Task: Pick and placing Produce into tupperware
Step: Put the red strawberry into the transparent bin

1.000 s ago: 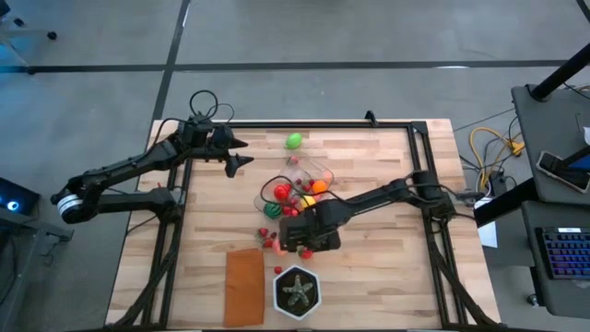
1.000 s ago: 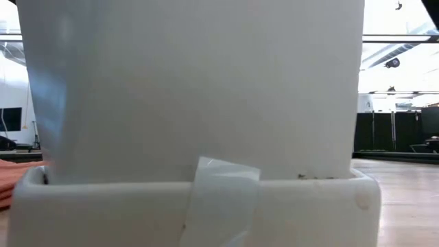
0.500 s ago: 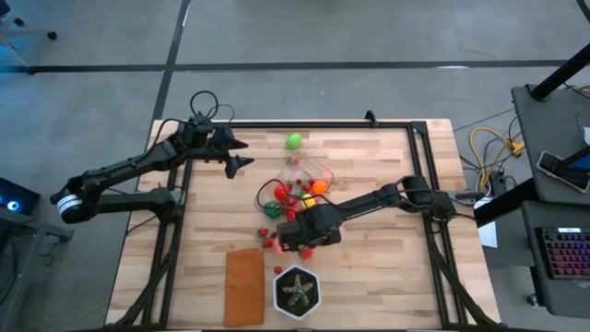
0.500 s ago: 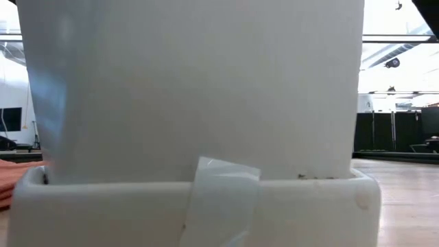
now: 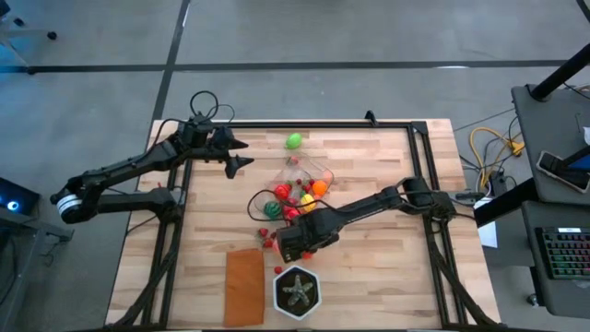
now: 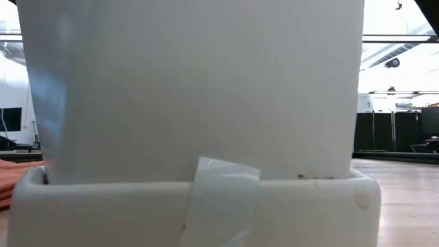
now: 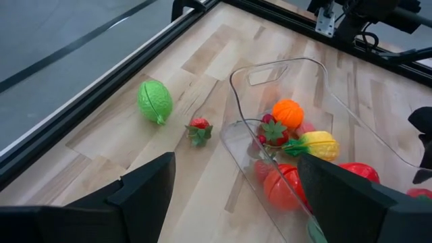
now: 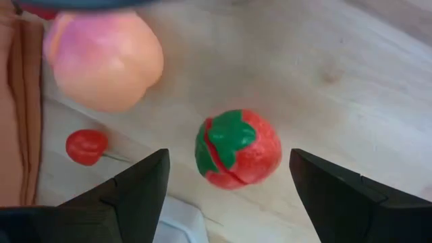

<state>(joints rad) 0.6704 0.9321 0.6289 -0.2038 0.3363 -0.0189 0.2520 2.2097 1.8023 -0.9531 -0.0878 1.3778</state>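
The clear tupperware [image 5: 312, 175] lies tipped on the table, with orange, yellow and red produce inside [image 7: 288, 113]. More produce lies around it: a green fruit [image 5: 293, 141] and small red pieces [image 5: 267, 242]. My right gripper [image 5: 286, 247] is open near the table's near edge, pointing down. In the right wrist view its fingers [image 8: 228, 156] stand on either side of a red tomato with a green top [image 8: 237, 148], which rests on the wood untouched. My left gripper [image 5: 243, 153] waits open by the far left, facing the tupperware [image 7: 270, 101].
A peach [image 8: 104, 61] and a small red cherry [image 8: 86, 146] lie close to the tomato. The flat orange-brown rectangle [image 5: 244, 286] and the white hexagonal pot with its green plant [image 5: 297, 291] sit at the near edge. A white object [image 6: 192, 103] fills the low view.
My right gripper has come down a little and turned, while barely moving across the table.
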